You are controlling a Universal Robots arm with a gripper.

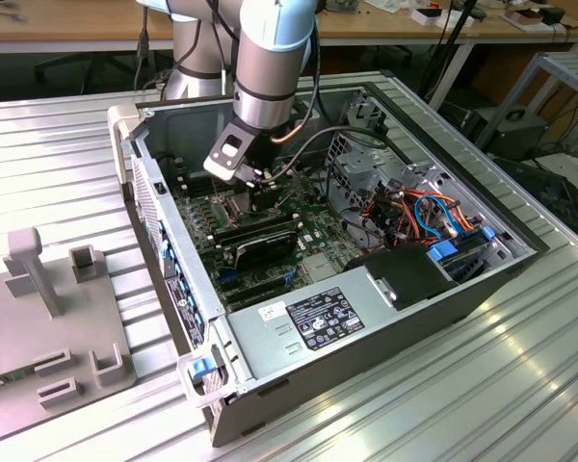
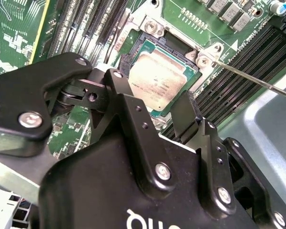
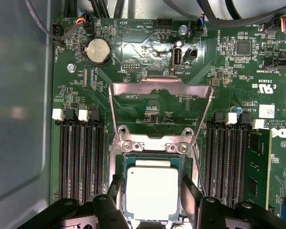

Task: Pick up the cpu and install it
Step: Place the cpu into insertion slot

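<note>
- My gripper [image 1: 260,188] is down inside the computer case [image 1: 385,318], right over the motherboard [image 3: 133,57]. The jaws are spread, one on each side of the cpu [image 3: 151,191], close to its edges but apparently not pinching it.
- In both wrist views the cpu [image 2: 157,78] lies face up inside the socket frame [image 3: 115,164]. The load plate [image 3: 159,88] is swung open beyond it.
- I can't tell whether the cpu has dropped fully home. If it sits skewed, any downward push could bend the socket contacts.
- The jaws are so near its edges that a small sideways drift of the gripper [image 3: 151,183] could nudge a corner up or drag the chip across the contacts.
- The thin lever rod [image 2: 257,78] sticks out beside the socket. The jaw on that side could snag it.
- Memory slots [image 3: 78,157] flank the socket, so jaws opening wider risk striking them.
- Loose cables [image 1: 414,207] inside the case could catch on the arm.
</note>
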